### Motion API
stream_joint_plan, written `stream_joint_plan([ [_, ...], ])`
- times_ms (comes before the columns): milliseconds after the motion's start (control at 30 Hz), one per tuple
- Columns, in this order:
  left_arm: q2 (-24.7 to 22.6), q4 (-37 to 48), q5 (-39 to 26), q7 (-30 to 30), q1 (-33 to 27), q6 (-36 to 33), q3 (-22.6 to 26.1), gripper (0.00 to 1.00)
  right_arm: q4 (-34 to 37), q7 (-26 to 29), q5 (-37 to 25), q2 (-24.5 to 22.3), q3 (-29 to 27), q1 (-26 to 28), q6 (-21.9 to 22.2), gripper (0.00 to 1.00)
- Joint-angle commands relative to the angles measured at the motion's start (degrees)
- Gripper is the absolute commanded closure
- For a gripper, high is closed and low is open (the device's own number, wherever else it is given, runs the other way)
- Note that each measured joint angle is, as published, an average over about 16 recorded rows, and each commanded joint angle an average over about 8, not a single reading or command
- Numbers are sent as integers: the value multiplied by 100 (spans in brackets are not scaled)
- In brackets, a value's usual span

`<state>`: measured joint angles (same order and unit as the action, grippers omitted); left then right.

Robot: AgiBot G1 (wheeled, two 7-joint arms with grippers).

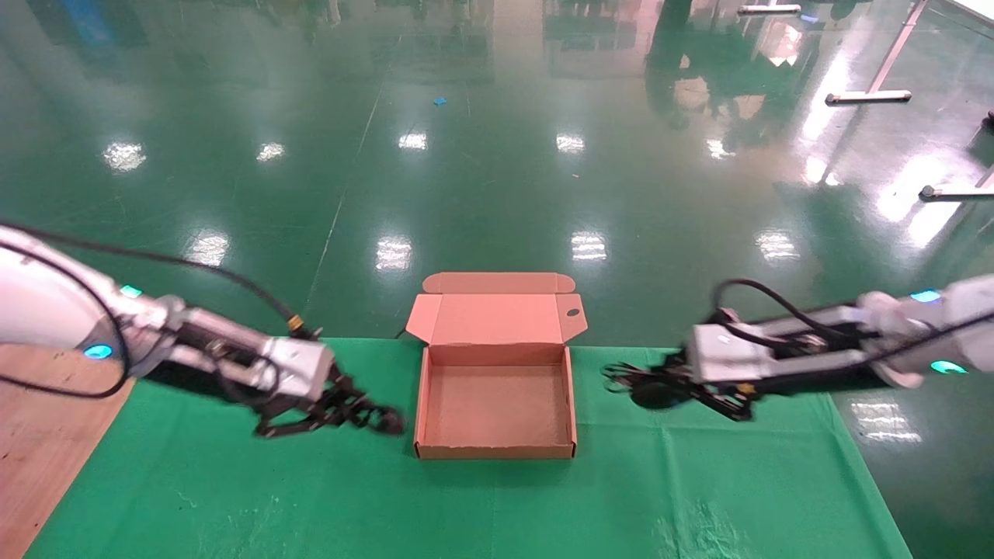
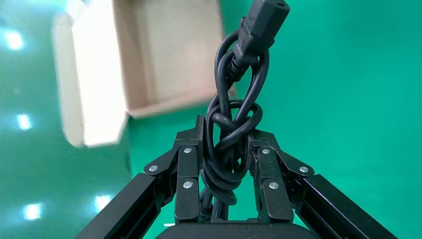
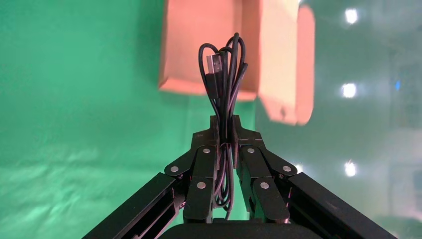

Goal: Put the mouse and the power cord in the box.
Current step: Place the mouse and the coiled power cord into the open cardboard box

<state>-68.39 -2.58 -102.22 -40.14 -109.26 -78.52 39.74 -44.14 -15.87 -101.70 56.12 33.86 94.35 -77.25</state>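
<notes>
The box [image 1: 497, 449] lies open and empty on the green cloth at the centre, its lid [image 1: 495, 318] folded back. Just left of the box my left gripper [image 1: 378, 420] is shut on the knotted power cord [image 2: 230, 142], whose chunky plug [image 2: 263, 21] sticks out past the fingertips. Right of the box my right gripper [image 1: 621, 380] is shut on the mouse's thin coiled wire [image 3: 226, 84], with its USB plug [image 3: 214, 64] showing. A dark oval, apparently the mouse [image 1: 657, 394], sits right under that gripper; I cannot tell whether it hangs or rests. The mouse body is hidden in the right wrist view.
The green cloth [image 1: 466, 505] covers the table and ends just behind the box, with glossy green floor beyond. Bare wood [image 1: 39, 442] shows at the left edge. The box also appears in the left wrist view [image 2: 169, 50] and the right wrist view [image 3: 199, 45].
</notes>
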Motion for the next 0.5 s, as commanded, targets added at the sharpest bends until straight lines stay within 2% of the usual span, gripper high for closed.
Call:
stream_joint_plan([
  [33,-111,-24,42,73,-75,70,-30,100,-243,213,-26,100,8,73,13,100],
  [233,-435,14,229,166,-64,668,-166,100,17,364,-190,725,94,331,333,100],
  [500,-777,4,308,140,131,2028,-235,100,1090,8,-309,1462,172,664,781,100],
])
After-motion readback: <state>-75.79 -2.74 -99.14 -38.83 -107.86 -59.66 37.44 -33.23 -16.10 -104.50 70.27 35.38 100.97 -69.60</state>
